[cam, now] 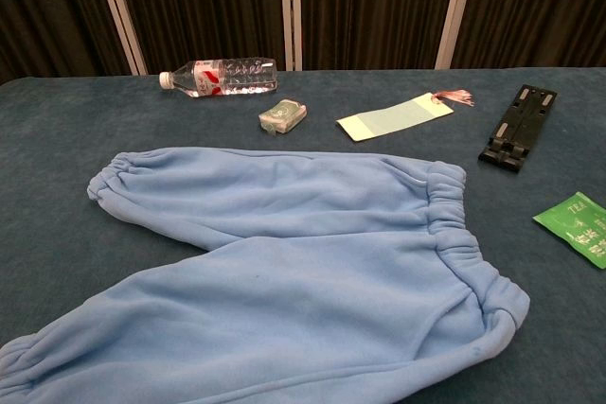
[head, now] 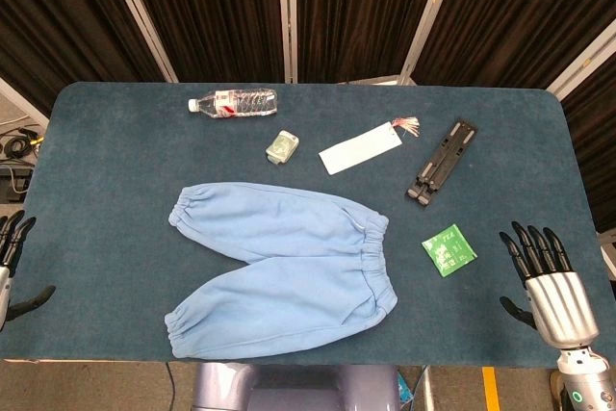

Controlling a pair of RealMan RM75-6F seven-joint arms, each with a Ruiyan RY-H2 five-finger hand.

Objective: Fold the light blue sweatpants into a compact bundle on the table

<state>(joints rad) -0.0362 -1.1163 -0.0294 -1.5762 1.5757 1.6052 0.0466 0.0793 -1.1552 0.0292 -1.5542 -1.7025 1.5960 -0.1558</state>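
At the middle of the table (head: 115, 141) the light blue sweatpants (head: 284, 267) lie flat, legs spread leftward, waistband right. My right hand (head: 544, 281) hovers at the right edge, fingers apart, empty; my left hand (head: 12, 267) is half-hidden at the left edge, apparently empty.
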